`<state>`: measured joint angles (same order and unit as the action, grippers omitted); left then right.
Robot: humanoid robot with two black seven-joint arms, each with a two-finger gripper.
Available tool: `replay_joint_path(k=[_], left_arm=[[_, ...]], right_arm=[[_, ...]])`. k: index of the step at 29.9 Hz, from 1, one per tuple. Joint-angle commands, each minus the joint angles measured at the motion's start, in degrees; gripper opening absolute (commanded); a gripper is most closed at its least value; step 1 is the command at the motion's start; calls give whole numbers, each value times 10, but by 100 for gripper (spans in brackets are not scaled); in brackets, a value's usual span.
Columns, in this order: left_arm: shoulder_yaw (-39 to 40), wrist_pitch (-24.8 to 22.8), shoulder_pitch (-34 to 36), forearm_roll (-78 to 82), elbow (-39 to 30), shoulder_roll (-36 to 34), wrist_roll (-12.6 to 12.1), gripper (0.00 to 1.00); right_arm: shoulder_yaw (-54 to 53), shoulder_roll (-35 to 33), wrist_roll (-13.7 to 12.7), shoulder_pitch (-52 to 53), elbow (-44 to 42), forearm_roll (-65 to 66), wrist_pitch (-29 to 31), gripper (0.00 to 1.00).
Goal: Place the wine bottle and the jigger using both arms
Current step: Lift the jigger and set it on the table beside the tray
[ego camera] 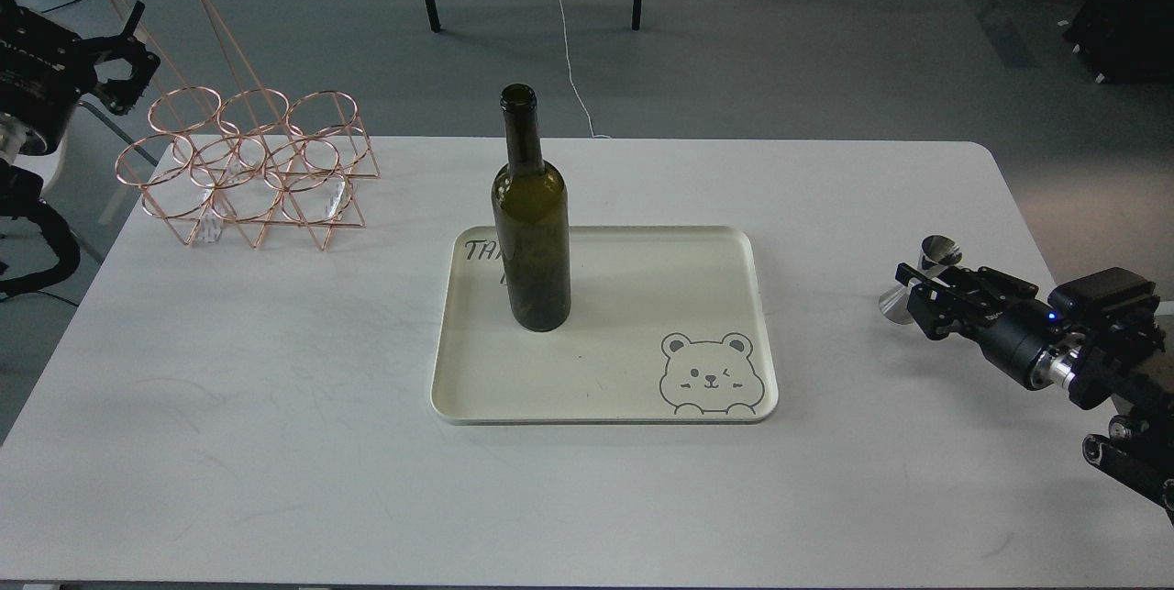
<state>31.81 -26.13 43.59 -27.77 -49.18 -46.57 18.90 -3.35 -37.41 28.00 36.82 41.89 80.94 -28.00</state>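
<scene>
The dark olive-green wine bottle (532, 223) stands upright on the back left part of a cream tray (633, 315) with a bear drawing. The small steel jigger (941, 252) is at the table's right side, upright, with its lower cone at or just above the table top. My right gripper (917, 289) is shut around its waist. My left gripper (127, 58) is open and empty, off the table's back left corner, beside the copper rack and far from the bottle.
A copper wire rack (248, 170) with several rings stands at the back left of the white table (275, 388). Chair legs and cables are on the floor beyond the far edge.
</scene>
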Motion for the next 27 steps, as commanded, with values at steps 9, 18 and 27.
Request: replay_joint_path(k=[9,18,27], left_arm=[[0,-3,5,10,-7,-15,-8,98],[2,-5,7,179,-108,-106,-10,98],[4,2,34,363,-248,-196,-8,98]], right_arm=[[-1,-153,0,-32,152,-3,0,87],[-27,-199,0,5,195,-168,0,94],[-35,-182,0,157,174,-369,26,95]])
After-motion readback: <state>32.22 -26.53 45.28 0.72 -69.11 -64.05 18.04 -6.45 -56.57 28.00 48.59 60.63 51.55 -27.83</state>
